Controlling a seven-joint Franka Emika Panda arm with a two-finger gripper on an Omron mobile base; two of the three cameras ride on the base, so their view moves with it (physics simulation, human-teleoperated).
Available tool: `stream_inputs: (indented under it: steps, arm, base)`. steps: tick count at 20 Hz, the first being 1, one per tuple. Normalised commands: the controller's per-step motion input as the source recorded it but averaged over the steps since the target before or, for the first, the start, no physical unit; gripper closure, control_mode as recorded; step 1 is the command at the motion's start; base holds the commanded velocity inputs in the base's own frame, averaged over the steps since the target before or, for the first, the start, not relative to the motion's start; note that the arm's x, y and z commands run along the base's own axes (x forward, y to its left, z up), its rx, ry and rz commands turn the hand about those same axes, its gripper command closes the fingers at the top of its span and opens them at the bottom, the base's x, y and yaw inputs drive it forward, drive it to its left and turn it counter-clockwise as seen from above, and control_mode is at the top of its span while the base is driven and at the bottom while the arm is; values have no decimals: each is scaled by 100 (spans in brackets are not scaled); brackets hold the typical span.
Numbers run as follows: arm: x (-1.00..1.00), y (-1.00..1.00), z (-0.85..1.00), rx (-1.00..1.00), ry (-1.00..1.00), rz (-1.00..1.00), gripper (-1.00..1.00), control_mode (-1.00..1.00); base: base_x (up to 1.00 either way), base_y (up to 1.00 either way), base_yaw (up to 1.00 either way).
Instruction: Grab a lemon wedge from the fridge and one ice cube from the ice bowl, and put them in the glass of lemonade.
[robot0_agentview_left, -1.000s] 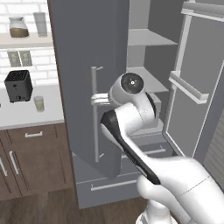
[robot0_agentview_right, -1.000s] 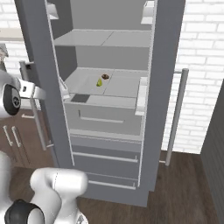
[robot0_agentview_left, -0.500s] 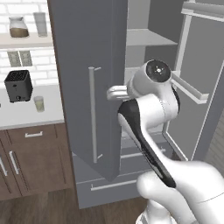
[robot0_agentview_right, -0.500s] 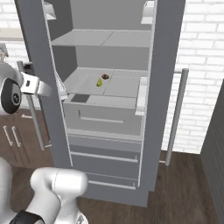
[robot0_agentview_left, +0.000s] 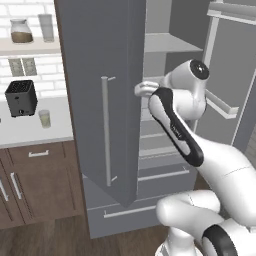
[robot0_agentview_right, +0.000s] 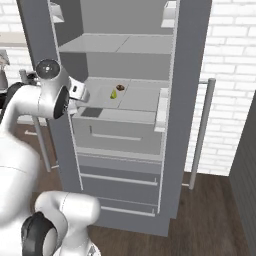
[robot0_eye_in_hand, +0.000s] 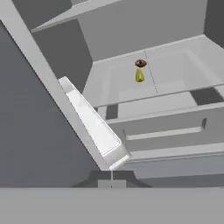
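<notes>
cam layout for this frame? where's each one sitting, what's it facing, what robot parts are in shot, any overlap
Left base view: behind-left of the arm, facing the fridge door's outside and the toaster counter; white arm fills lower right.
Right base view: behind-right, facing into the open fridge; arm at left.
Hand view: on the hand, tilted, facing the shelf; shut fingertips at bottom.
Shared: right base and hand views both show the lemon wedge beside a small brown thing.
</notes>
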Motion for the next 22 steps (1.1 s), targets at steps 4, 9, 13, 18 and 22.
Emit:
stream_inputs:
  steps: [4, 9, 13, 18, 22]
  arm:
    - [53, 0, 4, 18, 5, 12, 100, -100]
    - [36, 0, 0, 1, 1, 1, -100, -100]
    - [22, -9, 0, 6, 0, 6, -100, -100]
    - [8, -3, 0, 7, 0, 7, -100, -100]
    - [0, 3, 0, 8, 0, 8, -100, -100]
  base:
    - [0, 0, 0]
    - [0, 0, 0]
    - [0, 0, 0]
    - [0, 0, 0]
    - [0, 0, 0]
